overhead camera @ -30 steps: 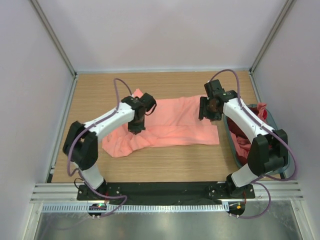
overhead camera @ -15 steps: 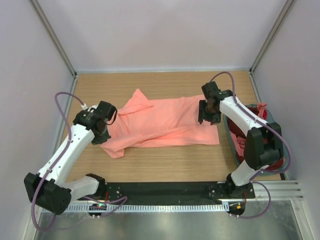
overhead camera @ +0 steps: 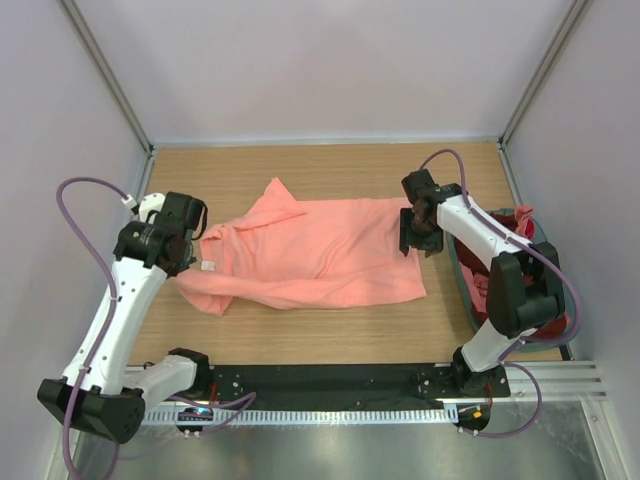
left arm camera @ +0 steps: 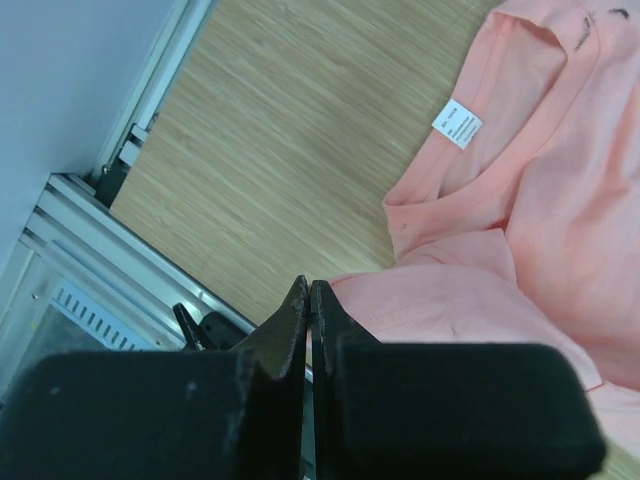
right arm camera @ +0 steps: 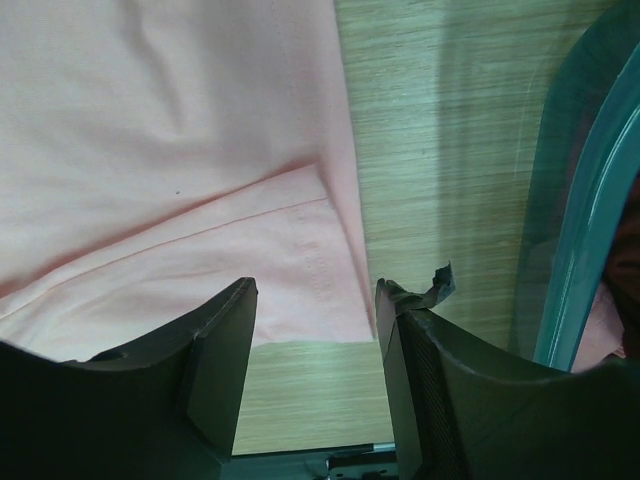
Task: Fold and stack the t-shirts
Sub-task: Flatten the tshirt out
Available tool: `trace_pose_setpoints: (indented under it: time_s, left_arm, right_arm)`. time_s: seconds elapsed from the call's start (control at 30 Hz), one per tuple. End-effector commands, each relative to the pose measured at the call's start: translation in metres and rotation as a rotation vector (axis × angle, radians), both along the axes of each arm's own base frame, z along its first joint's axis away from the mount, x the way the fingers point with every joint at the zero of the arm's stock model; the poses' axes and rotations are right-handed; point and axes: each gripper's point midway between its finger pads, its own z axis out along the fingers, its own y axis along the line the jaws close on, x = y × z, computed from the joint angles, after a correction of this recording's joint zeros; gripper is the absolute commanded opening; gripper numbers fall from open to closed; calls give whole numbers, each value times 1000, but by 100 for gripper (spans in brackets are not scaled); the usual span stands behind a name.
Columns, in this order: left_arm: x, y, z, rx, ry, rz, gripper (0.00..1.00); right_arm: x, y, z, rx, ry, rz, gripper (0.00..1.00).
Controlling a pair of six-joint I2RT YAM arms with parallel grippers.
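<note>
looking down from above, a salmon-pink t-shirt (overhead camera: pixel 320 262) lies spread across the middle of the wooden table (overhead camera: pixel 300 180), collar to the left, hem to the right. the left gripper (overhead camera: pixel 186 256) sits at the shirt's left end, near the collar. the right gripper (overhead camera: pixel 420 238) hangs over the far right corner of the hem. a grey-teal basket (overhead camera: pixel 464 295) at the right edge holds a dark maroon shirt (overhead camera: pixel 522 224).

from the left wrist, the two fingers (left arm camera: pixel 270 345) are clenched tight together, tips just beside a fold of the pink shirt; whether any cloth is pinched cannot be told. a white label (left arm camera: pixel 457 124) shows inside the collar.

from the right wrist, the fingers (right arm camera: pixel 225 340) stand apart, released and grasping nothing, above the hem corner lying flat on the wood. the basket's rim is to the right.
</note>
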Motion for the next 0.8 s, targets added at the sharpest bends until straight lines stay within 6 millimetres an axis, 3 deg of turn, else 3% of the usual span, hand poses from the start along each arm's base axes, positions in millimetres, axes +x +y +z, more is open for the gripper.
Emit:
trace_pose_setpoints:
  time_s: [0.0, 0.17, 0.23, 0.47, 0.77]
  left_arm:
    - [-7, 21, 14, 104, 28, 34, 0]
    - [8, 1, 5, 13, 42, -51, 0]
    - [14, -13, -1, -57, 21, -85, 0]
    - [19, -46, -24, -229, 39, -146, 0]
    - [21, -52, -27, -249, 46, -168, 0]
  right_arm:
    - [-4, -8, -1, -34, 3, 5, 57]
    - [-1, -16, -13, -15, 15, -44, 48]
    - [2, -9, -15, 24, 16, -50, 42]
    - [3, 5, -41, 93, 37, -65, 44]
    - [15, 8, -57, 84, 55, -67, 44]
